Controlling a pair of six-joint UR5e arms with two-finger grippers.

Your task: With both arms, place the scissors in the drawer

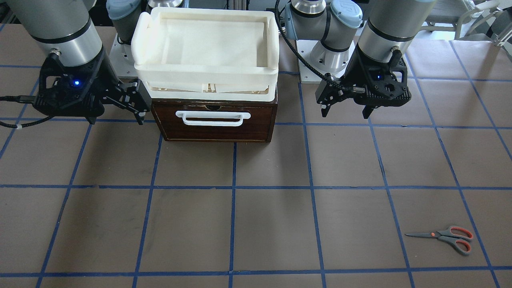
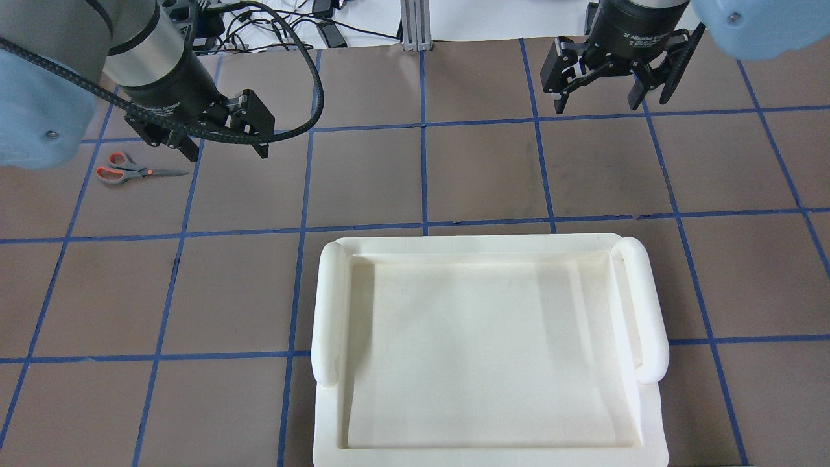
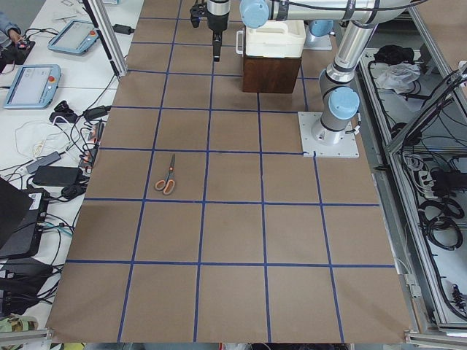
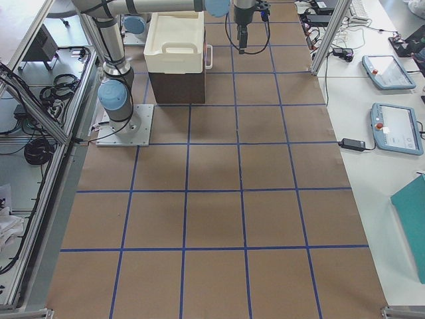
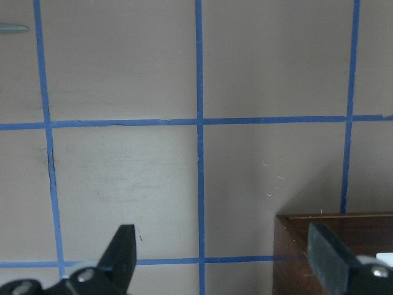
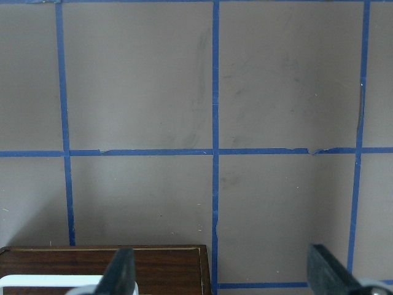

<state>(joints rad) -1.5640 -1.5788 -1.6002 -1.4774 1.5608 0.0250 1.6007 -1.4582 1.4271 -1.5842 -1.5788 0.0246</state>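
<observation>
We see the drawer (image 1: 214,127) shut under the white tray (image 1: 208,74), scissors (image 1: 444,237) flat on the counter (image 1: 272,224), left gripper (image 1: 345,114) and right gripper (image 1: 115,119) hovering either side, jaws spread.

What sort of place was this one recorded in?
Most likely a robotics lab workcell: the left arm and right arm are mounted on a table gridded with blue tape, and teach pendants and loose cables lie on side benches.
</observation>
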